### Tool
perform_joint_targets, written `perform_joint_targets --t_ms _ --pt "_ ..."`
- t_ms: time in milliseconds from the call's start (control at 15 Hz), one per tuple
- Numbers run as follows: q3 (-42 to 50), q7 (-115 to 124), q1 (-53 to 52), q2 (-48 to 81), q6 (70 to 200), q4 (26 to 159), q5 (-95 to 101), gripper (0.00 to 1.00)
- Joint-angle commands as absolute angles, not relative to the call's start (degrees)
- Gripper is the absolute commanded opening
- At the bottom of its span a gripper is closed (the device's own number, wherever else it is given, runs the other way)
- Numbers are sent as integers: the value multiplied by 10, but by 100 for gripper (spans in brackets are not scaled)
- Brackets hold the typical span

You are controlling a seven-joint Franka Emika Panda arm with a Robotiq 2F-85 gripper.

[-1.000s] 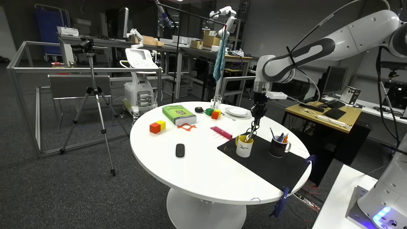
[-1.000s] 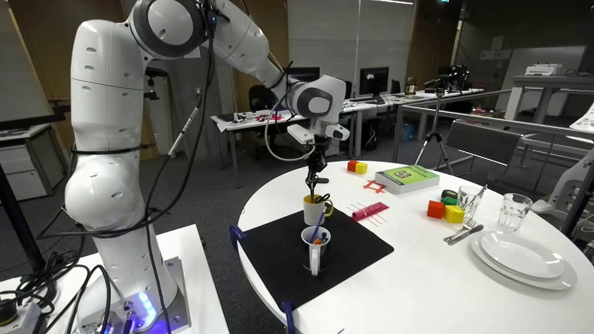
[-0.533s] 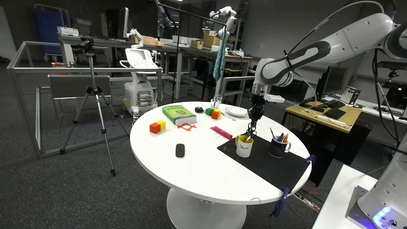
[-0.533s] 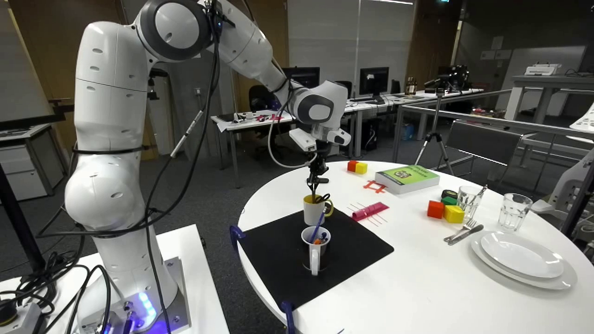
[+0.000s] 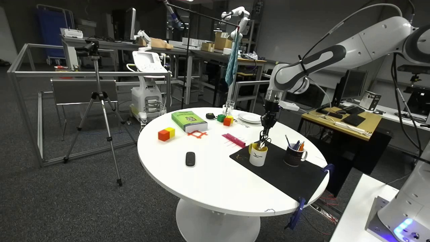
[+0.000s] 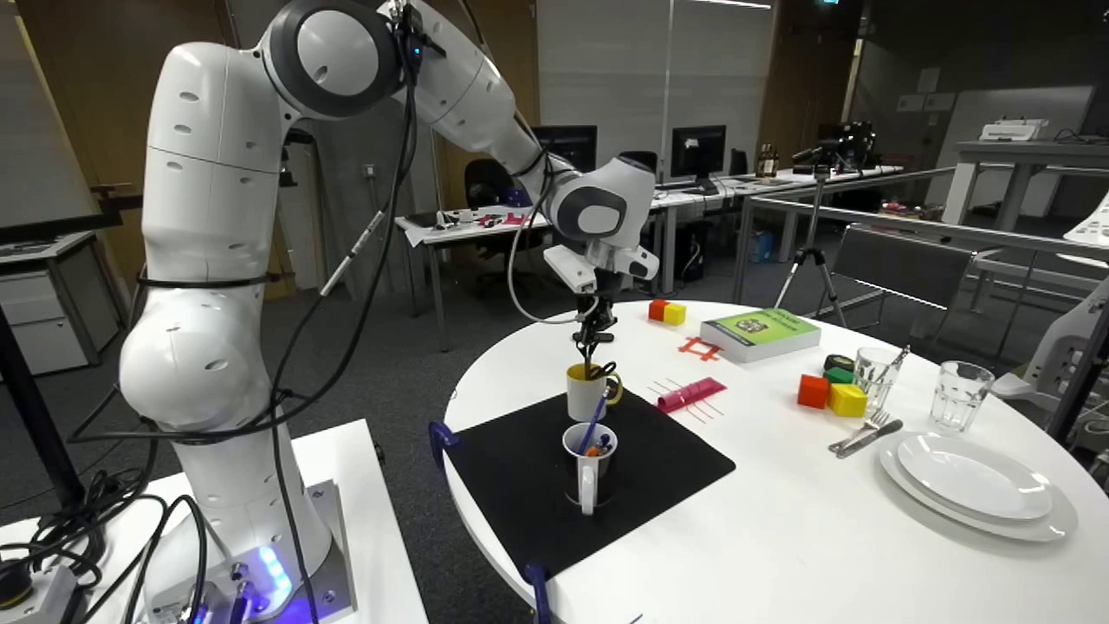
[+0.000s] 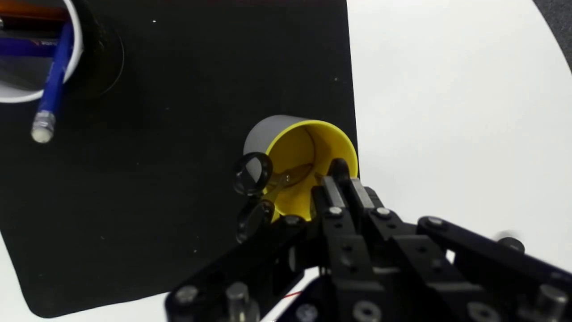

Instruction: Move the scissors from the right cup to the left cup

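Yellow-lined pale cup, centre of the wrist view, holds the scissors, black handle loops past its left rim. Gripper overlaps the cup's lower right, fingers close together; something is most likely pinched between them. Dark cup with blue pencil, upper left; both cups on black mat.

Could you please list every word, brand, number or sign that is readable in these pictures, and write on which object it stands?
None can be read for certain.
White cup: dark printing, too small.
Green book: cover lettering, too small and blurred.
Dark blue pen or pencil in the dark cup: tiny lettering, blurred.
Any other marks are too small to tell.
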State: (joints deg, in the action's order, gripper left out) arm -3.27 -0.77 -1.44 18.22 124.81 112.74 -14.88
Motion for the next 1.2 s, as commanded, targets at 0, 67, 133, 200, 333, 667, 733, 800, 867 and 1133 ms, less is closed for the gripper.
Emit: perform_joint_targets --t_ms 0,67,133,200,333,667,733,800,867,1133 --pt "-37 -35 -4 187 1258 1127 -163 2" --pt "-37 -35 -4 190 1256 1126 -161 2" --pt "-37 -37 -4 193 1257 1125 -159 2" --pt "-37 -38 -4 196 1256 1124 -160 2" --pt "-37 -39 -4 199 1257 1124 -159 2" --pt "-34 -37 -5 210 1263 1123 -148 2" --pt "-34 -37 -5 210 1264 1123 -148 2" --pt "-34 -38 -5 211 1264 1123 -147 2" --pt "-34 -39 -5 212 1264 1122 -148 2" --pt "-35 -47 -4 215 1265 1120 -146 33"
